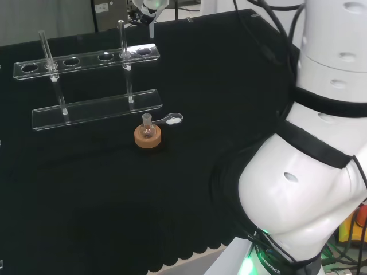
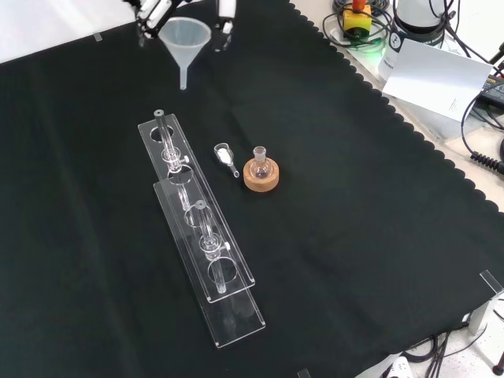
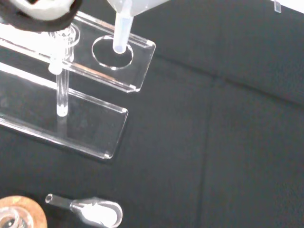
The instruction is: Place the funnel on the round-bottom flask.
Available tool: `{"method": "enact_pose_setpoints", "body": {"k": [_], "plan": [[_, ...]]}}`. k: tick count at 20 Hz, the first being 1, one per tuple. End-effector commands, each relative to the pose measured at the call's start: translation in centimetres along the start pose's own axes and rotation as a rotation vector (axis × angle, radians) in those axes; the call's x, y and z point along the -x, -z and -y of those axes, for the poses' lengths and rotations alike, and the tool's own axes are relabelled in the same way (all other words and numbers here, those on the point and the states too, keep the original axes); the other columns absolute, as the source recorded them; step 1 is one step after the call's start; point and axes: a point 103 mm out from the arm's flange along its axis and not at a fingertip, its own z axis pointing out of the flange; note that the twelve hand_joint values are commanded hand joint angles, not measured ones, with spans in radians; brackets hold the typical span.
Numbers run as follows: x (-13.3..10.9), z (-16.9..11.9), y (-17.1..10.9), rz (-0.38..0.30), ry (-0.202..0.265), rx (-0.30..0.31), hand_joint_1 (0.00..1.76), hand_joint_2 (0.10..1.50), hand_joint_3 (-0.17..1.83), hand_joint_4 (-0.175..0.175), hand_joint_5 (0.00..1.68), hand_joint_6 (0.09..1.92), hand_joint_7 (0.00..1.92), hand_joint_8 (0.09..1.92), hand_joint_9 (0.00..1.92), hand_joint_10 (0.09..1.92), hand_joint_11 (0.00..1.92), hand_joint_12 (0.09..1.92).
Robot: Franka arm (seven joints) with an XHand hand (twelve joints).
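Note:
A clear plastic funnel hangs above the cloth at the top of the front view, stem down, with the hand shut on its rim from both sides. The head view shows the hand at the top edge with the funnel stem below it, beyond the rack. In the wrist view the funnel stem hangs over the rack's end hole. The small round-bottom flask stands upright in a cork ring mid-cloth, well apart from the hand.
A clear two-tier tube rack stands to the left of the flask in the front view. A small glass scoop lies next to the cork ring. The arm's white links stand at the head view's right. Paper and cables lie off the cloth.

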Motion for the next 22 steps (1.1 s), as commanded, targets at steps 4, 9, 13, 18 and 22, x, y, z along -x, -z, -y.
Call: {"method": "enact_pose_setpoints", "body": {"k": [4, 9, 13, 18, 22], "plan": [[-1.9, 5.4, -0.7, 0.018, -0.028, -0.006, 0.76, 0.70, 0.46, -0.043, 0.44, 0.53, 0.33, 0.83, 0.66, 0.72, 0.09, 1.41], [-3.2, 6.8, -2.4, 0.028, -0.027, -0.025, 0.76, 0.70, 0.47, -0.043, 0.44, 0.53, 0.33, 0.83, 0.66, 0.71, 0.09, 1.41], [-4.1, 7.1, -4.2, 0.038, -0.018, -0.054, 0.76, 0.69, 0.47, -0.043, 0.44, 0.53, 0.34, 0.83, 0.66, 0.71, 0.09, 1.41], [-5.1, 6.7, -6.0, 0.039, -0.005, -0.077, 0.76, 0.69, 0.47, -0.043, 0.44, 0.53, 0.34, 0.82, 0.66, 0.71, 0.09, 1.41], [-5.8, 6.3, -7.1, 0.039, 0.009, -0.092, 0.76, 0.69, 0.48, -0.044, 0.43, 0.53, 0.34, 0.82, 0.67, 0.71, 0.09, 1.41]]}}
